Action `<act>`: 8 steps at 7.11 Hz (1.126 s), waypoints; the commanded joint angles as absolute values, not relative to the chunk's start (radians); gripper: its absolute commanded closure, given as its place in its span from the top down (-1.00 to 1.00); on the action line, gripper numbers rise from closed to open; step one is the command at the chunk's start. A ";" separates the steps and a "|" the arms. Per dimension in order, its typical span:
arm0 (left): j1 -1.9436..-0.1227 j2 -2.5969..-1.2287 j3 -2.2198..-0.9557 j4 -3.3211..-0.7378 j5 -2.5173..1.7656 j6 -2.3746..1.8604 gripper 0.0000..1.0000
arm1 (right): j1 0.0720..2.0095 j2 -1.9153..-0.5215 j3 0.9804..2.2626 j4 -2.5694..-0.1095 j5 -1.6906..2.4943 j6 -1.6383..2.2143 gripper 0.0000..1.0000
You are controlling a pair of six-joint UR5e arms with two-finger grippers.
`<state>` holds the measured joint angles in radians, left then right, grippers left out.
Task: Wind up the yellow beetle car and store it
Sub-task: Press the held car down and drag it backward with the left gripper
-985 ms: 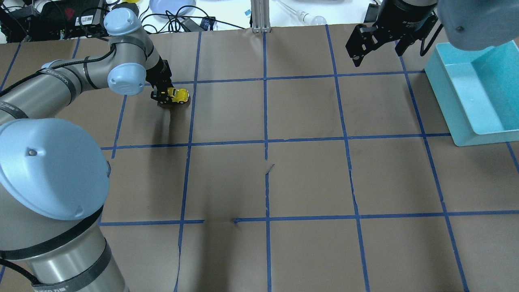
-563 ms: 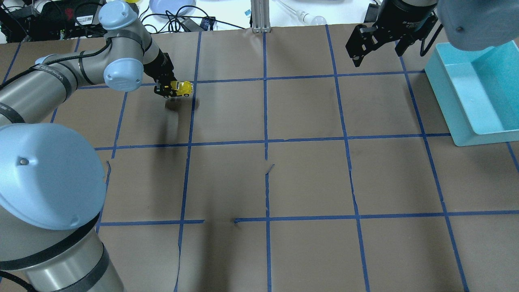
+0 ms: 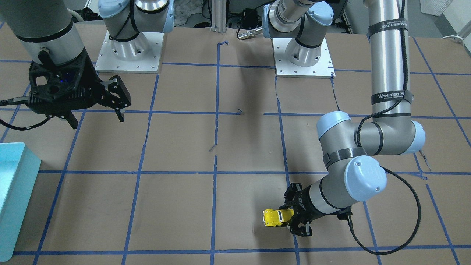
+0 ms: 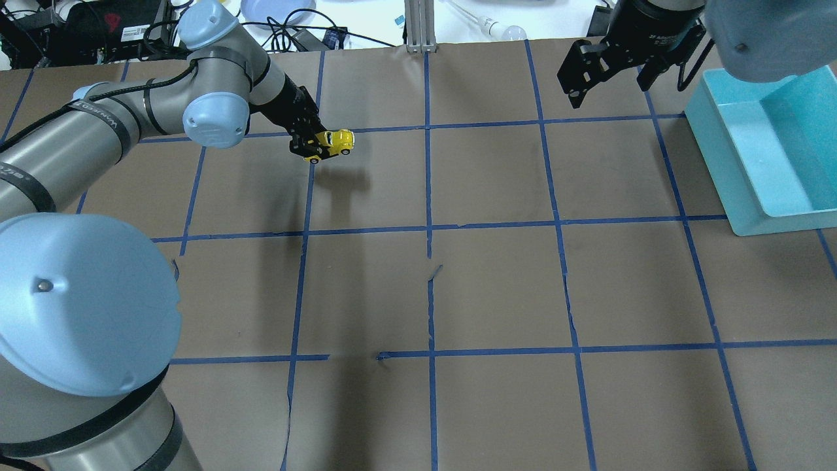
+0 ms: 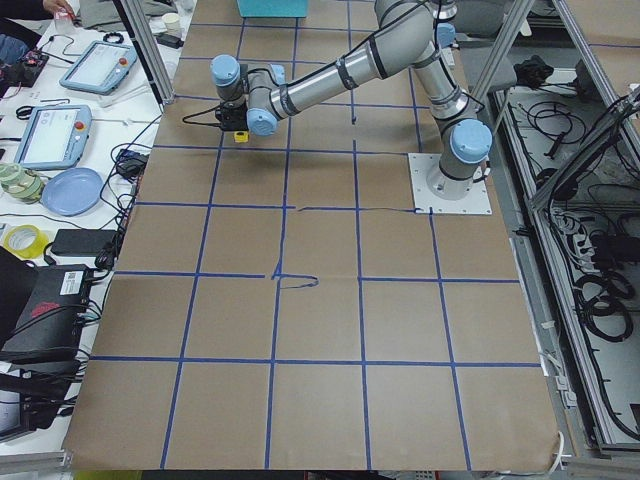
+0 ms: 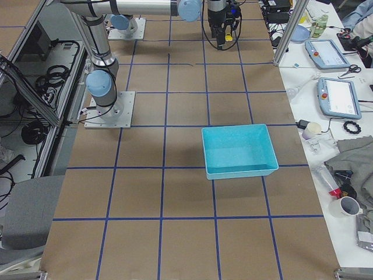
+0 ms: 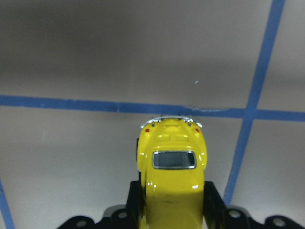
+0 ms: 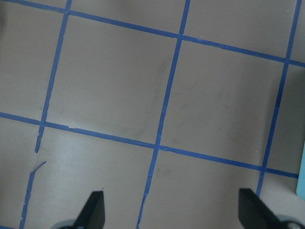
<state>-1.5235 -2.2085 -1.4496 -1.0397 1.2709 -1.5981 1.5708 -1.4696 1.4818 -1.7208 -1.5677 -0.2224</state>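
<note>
The yellow beetle car (image 4: 332, 142) is held in my left gripper (image 4: 312, 146), lifted above the table with its shadow below it. It also shows in the front view (image 3: 273, 218), gripped at one end by the left gripper (image 3: 289, 218), and in the left wrist view (image 7: 172, 164) between the black fingers, rear window up. In the left side view the car (image 5: 241, 137) is a small yellow spot under the wrist. My right gripper (image 4: 608, 82) hangs open and empty at the far right, near the teal bin (image 4: 768, 150); its fingertips (image 8: 95, 205) show wide apart in the right wrist view.
The teal bin also shows in the front view (image 3: 11, 198) and the right side view (image 6: 239, 151). Brown paper with blue tape grid lines covers the table (image 4: 497, 281). Cables, tablets and clutter lie beyond the far edge (image 4: 98, 26).
My left gripper has carried the car up off the table and to the right, across a blue grid line. The right arm has not moved.
</note>
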 commanded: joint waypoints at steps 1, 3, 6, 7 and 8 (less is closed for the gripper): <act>-1.523 -2.235 -1.451 -1.052 1.269 -1.554 -1.00 | 1.571 -1.470 1.482 -1.720 -1.568 -0.222 1.00; -1.522 -2.253 -1.440 -1.052 1.311 -1.545 -1.00 | 1.571 -1.470 1.482 -1.720 -1.568 -0.222 1.00; -1.484 -2.252 -1.439 -1.052 1.382 -1.496 -1.00 | 1.571 -1.470 1.482 -1.720 -1.569 -0.224 1.00; -1.455 -2.249 -1.443 -1.052 1.384 -1.453 -1.00 | 1.571 -1.470 1.482 -1.720 -1.569 -0.224 1.00; -1.431 -2.246 -1.448 -1.052 1.406 -1.430 -1.00 | 1.571 -1.470 1.482 -1.720 -1.568 -0.224 1.00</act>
<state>-1.4621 -2.2493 -1.4430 -1.0521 1.3872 -1.4652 1.5708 -1.4695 1.4818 -1.7196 -1.5689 -0.2239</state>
